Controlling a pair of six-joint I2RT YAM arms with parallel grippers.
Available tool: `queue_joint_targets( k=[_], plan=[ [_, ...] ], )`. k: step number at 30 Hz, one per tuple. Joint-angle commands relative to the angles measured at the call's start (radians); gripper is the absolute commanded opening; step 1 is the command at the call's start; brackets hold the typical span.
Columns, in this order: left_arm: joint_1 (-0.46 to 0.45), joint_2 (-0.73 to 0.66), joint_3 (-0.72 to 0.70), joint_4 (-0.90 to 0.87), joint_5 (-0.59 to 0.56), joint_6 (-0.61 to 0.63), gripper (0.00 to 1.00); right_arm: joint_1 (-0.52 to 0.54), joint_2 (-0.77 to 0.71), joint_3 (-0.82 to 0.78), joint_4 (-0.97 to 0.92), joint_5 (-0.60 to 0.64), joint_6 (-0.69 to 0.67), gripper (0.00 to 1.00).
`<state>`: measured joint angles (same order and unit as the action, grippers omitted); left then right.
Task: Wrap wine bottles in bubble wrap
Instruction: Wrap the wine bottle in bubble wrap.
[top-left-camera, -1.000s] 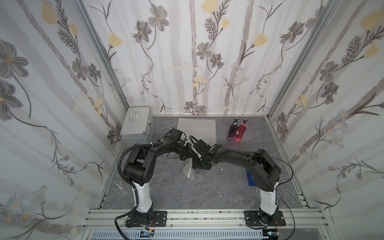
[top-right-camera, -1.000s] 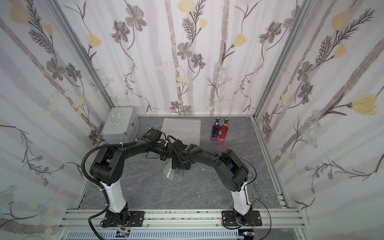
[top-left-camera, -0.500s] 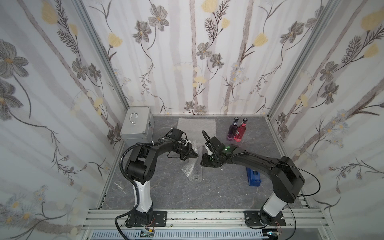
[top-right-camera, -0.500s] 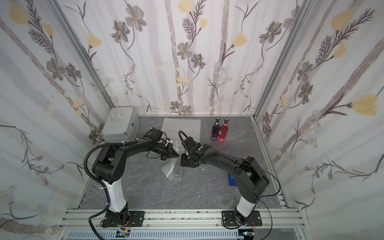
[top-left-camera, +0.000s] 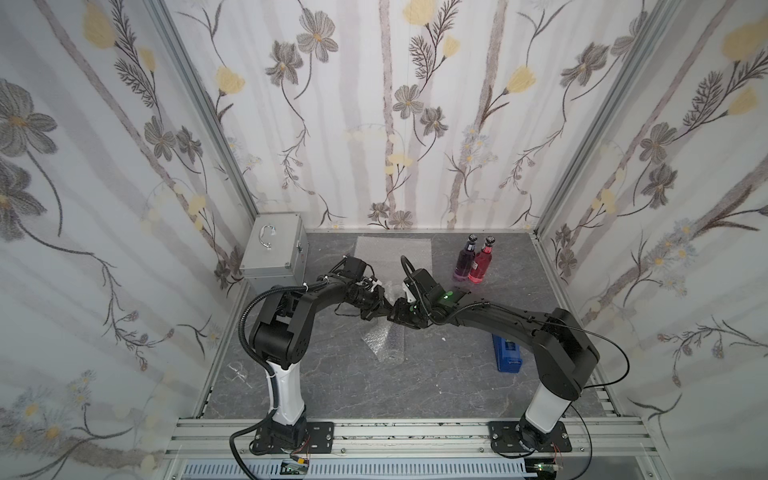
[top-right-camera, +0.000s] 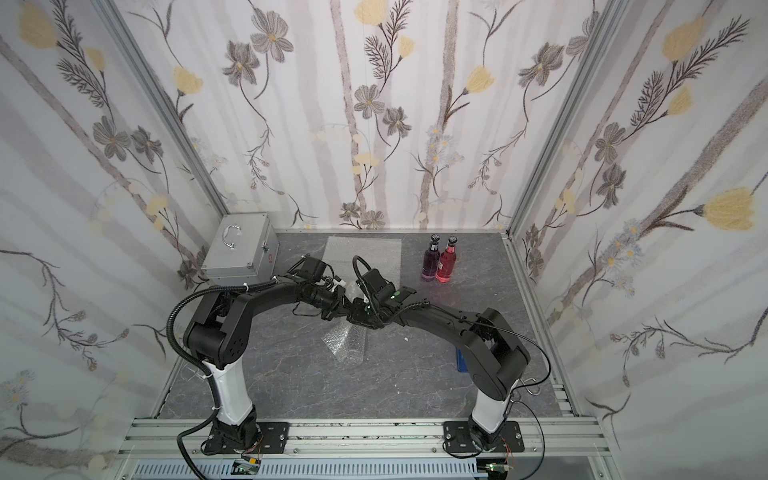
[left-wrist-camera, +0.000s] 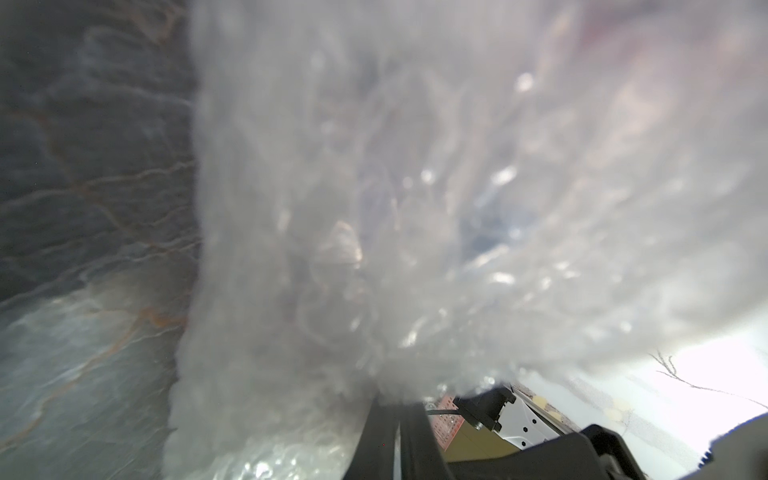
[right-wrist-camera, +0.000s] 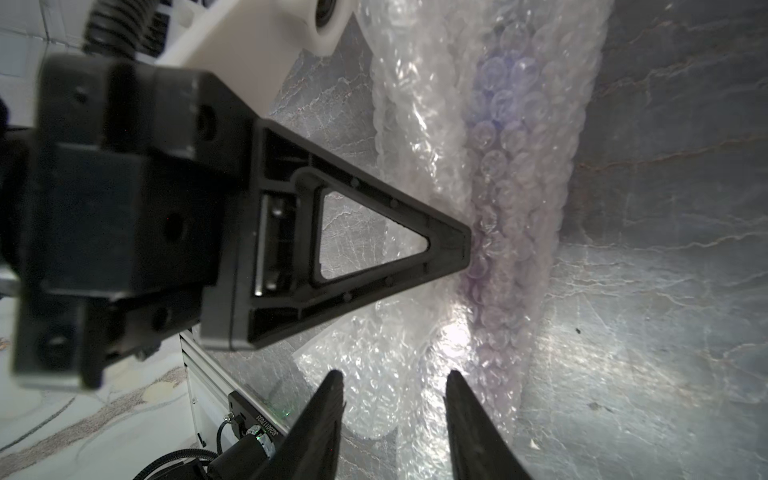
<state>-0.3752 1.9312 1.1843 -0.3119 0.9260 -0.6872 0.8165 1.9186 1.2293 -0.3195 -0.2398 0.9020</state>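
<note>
Touching bubble wrap (right-wrist-camera: 519, 166), left gripper (right-wrist-camera: 465, 245) fingers pressed together.

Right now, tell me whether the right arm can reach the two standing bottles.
Probably yes. The right hand is open beside the wrapped bundle, and the purple bottle and red bottle stand farther back on its own side, nothing between. The left hand, shut on the bundle, is off that path.

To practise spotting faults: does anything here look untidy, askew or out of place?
Yes: the wrapped bottle lying on the table. Its bubble wrap is loose, one flap splaying sideways instead of hugging the glass. Nothing is spilled.
</note>
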Motion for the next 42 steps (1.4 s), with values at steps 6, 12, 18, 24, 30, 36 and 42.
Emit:
queue_joint_targets(
  k=[6, 12, 18, 24, 30, 36, 42],
  plan=[
    [-0.004, 0.001, 0.000, -0.058, -0.064, 0.001, 0.10, 0.004, 0.044, 0.012, 0.013, 0.018, 0.031, 0.39],
    [-0.004, 0.002, 0.000, -0.059, -0.061, 0.003, 0.11, 0.006, 0.070, 0.045, 0.001, 0.018, 0.029, 0.40],
    [-0.005, 0.007, 0.000, -0.061, -0.063, 0.006, 0.11, 0.002, 0.107, 0.068, -0.030, 0.021, 0.013, 0.41],
    [-0.005, 0.009, 0.001, -0.061, -0.066, 0.006, 0.13, -0.002, 0.084, 0.035, -0.064, 0.045, -0.004, 0.37],
    [-0.005, 0.022, 0.001, -0.081, -0.091, 0.026, 0.16, -0.005, 0.000, -0.063, -0.071, 0.059, -0.010, 0.36],
    [-0.005, 0.031, 0.006, -0.088, -0.097, 0.031, 0.16, -0.007, -0.073, -0.102, -0.090, 0.075, -0.009, 0.35],
    [-0.005, 0.026, 0.006, -0.092, -0.098, 0.034, 0.16, 0.002, -0.104, -0.040, -0.080, 0.058, 0.013, 0.41]
  ],
)
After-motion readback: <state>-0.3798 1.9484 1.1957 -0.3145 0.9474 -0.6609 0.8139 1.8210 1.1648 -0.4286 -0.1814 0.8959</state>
